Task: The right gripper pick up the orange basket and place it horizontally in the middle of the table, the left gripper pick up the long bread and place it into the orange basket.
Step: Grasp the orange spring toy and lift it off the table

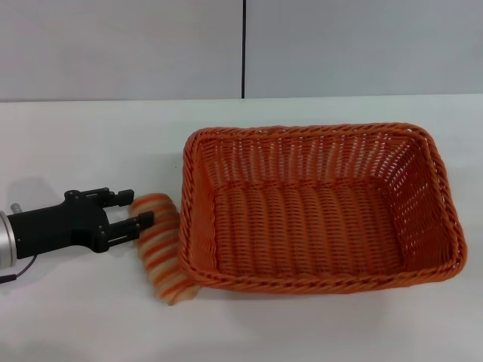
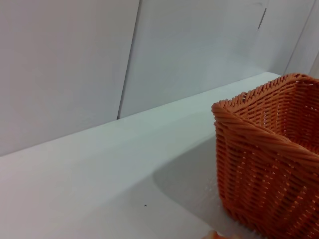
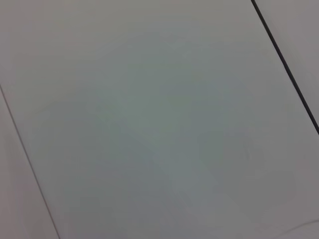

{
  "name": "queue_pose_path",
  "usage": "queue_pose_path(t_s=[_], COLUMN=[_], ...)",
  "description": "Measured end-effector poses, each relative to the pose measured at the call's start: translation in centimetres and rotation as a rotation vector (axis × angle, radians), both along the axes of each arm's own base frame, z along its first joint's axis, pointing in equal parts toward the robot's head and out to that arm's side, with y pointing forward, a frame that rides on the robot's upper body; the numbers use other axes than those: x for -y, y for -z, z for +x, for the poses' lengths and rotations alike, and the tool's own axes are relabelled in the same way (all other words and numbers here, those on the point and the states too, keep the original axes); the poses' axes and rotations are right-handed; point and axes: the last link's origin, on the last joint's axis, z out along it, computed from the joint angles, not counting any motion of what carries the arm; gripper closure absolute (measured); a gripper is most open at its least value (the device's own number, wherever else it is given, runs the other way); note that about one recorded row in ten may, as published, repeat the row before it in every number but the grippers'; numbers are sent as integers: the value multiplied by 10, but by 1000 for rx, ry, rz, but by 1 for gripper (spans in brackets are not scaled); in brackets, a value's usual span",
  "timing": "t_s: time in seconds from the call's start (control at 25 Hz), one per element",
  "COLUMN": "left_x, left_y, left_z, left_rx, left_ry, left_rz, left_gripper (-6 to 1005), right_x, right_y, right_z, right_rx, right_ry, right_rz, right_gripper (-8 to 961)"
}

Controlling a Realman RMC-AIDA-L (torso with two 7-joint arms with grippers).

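One arm working: the left gripper (image 1: 134,209) has its fingers spread around the far end of the long bread (image 1: 160,245), which lies on the desk (image 1: 83,317) against the orange basket (image 1: 317,207). Close squarely, then lift clear of that braided rim.

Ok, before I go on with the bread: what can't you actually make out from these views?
- Right claw: in no view; the right wrist view shows only blank surface.
- Left claw grip: in the head view its fingers straddle the long bread, but contact is unclear, and the bread blurs.
- The bread's near end, tucked against the orange basket corner.
- Left wrist view: bread cut off by the bottom edge, a sliver only.
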Motion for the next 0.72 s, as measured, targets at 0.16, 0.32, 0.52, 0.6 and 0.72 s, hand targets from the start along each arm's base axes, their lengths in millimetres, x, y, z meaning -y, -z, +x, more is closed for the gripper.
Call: queue_pose_path(t_s=[0.16, 0.32, 0.52, 0.6, 0.72], left_x=[1, 2, 3, 3, 3], left_y=[1, 3, 3, 3, 2], left_z=[0, 0, 0, 0, 0], left_rx=[1, 3, 6, 7, 6], left_ry=[-2, -2, 3, 2, 3], left_rz=[-5, -14, -18, -17, -15], left_gripper=[409, 427, 474, 492, 520], right_x=[1, 1, 1, 2, 3], right_y=[1, 1, 1, 0, 0], right_z=[0, 0, 0, 1, 2], right_rx=[-1, -2, -3, -4, -5], right_ry=[1, 2, 3, 6, 10], right_rz=[0, 0, 1, 5, 7], right_gripper=[358, 358, 358, 358, 358])
